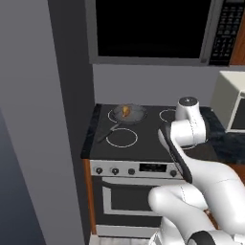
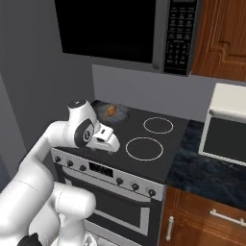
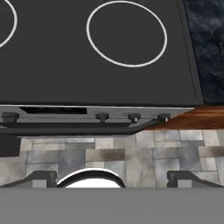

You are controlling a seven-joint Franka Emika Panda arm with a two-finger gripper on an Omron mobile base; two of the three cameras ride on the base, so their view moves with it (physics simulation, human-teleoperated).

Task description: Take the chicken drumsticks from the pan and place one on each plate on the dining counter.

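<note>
Hovering: my end effector [image 3: 112,177] hangs over the front edge of the stove [image 3: 87,83], looking down at the dark cooktop, the control knobs and the tiled floor [image 3: 131,153] below.
End effector state: fingertips [image 3: 41,178] stand far apart with nothing between them; open and empty.
Pan: the pan [image 1: 129,114] sits on the back left burner, its long handle [image 1: 109,133] running toward the front left of the cooktop.
Drumsticks: one golden-orange chicken drumstick [image 1: 126,111] lies in the pan; a second, darker piece is not something I can make out at this size.
Where I stand: my wrist is near the front right burner [image 3: 127,38], well apart from the pan, so I judge the reach has not yet begun.
Plates and dining counter: not something I can place from here.
Risk, reach: the pan is at the back by the wall, under the microwave [image 2: 115,29]; coming in too high or too steeply could bring my arm against it.
Risk, handle: sweeping across low could clip the handle and spin the pan, shifting the meat.
Risk, grip: the drumstick is small and rounded; a pinch off its middle could squirt it out, or my fingertips could strike the pan rim first.
Risk, neighbours: the pale appliance [image 1: 232,100] on the counter [image 2: 206,168] to the right stands close to my elbow's swing.
</note>
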